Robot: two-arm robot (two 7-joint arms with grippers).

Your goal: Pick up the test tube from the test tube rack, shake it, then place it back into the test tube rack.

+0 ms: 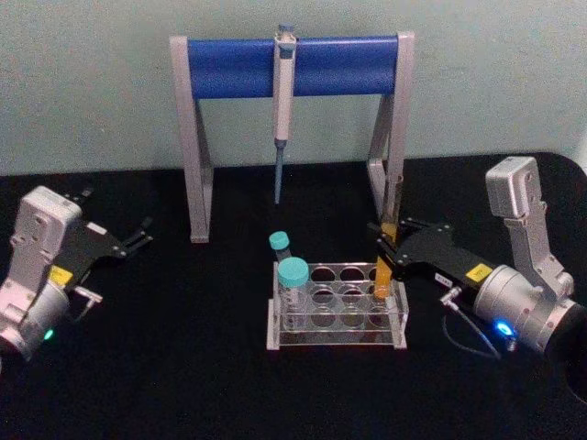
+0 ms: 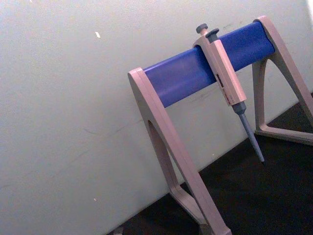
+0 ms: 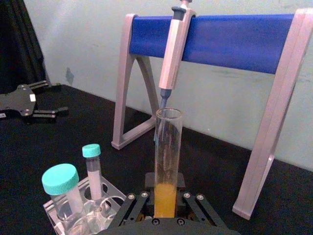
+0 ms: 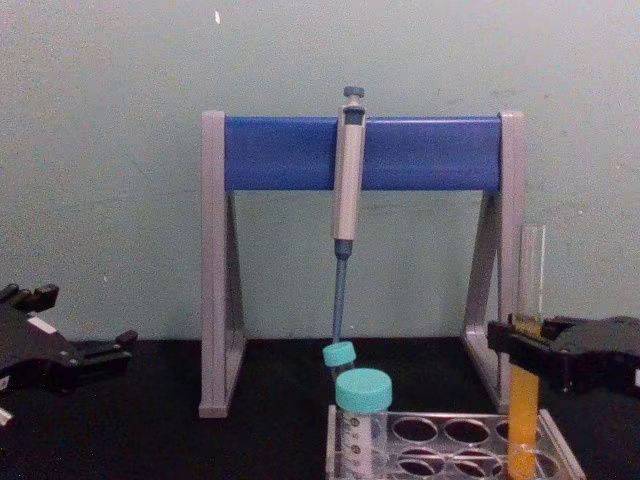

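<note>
The right claw (image 1: 389, 249) is closed around the test tube (image 1: 382, 271), which stands in a hole at the 3 o'clock end of the test tube rack (image 1: 336, 310), and lifting and shaking appear done, with replacing nearly finished; the left claw (image 1: 138, 237) idles open at 9 o'clock.

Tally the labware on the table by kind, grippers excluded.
Open test tube with orange liquid, in the rack, right gripper around it: 1
Teal-capped tubes: 2
Test tube rack: 1
Pipette: 1
Pipette stand: 1
Total: 6
</note>
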